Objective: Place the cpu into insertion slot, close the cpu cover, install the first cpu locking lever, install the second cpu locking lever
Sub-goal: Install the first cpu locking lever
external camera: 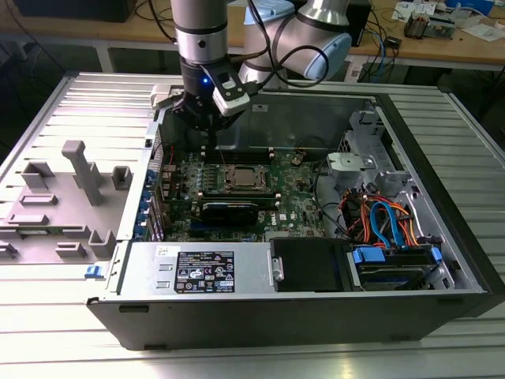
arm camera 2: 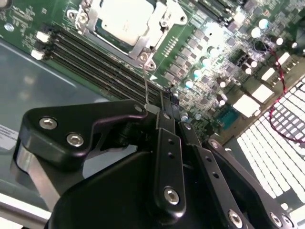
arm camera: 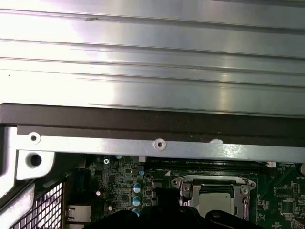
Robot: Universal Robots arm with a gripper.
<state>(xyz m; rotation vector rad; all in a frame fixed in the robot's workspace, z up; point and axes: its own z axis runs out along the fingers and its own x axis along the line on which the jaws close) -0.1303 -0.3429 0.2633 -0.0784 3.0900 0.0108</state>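
The cpu (arm camera 2: pixel 126 19) lay flat in the insertion slot (arm camera 2: pixel 143 56), its dull silver top facing up. The cpu cover (arm camera 2: pixel 159 24) was folded down around it, which we judged was meant to trap the chip so the levers could clamp it.

From the slot's corner a thin wire locking lever (arm camera 2: pixel 146 81) rose towards the gripper (arm camera 2: pixel 167 98). The fingers (arm camera 2: pixel 164 143) were drawn together with no gap showing between them. The lever's end sat just beside the tips, and we could not tell whether it was pinched. In the exterior view the gripper hung over the far side of the slot, towards the exterior view's left, probably because that lever's free end stood there.

Long black memory slots (arm camera 2: pixel 95 59) ran alongside the socket on the green motherboard (external camera: pixel 296 201). A black graphics card (external camera: pixel 229 209) sat on the near side of the socket.

The computer case (external camera: pixel 300 316) lay on its side on the bench (external camera: pixel 63 332), so the board faced upward to the arm. A grey fixture tray (external camera: pixel 71 197) rested on the bench to the exterior view's left.

A black label (external camera: pixel 203 272) with white print and a small white sticker (external camera: pixel 163 251) were on the near metal housing. We could read neither, nor the fine white lettering on the board.
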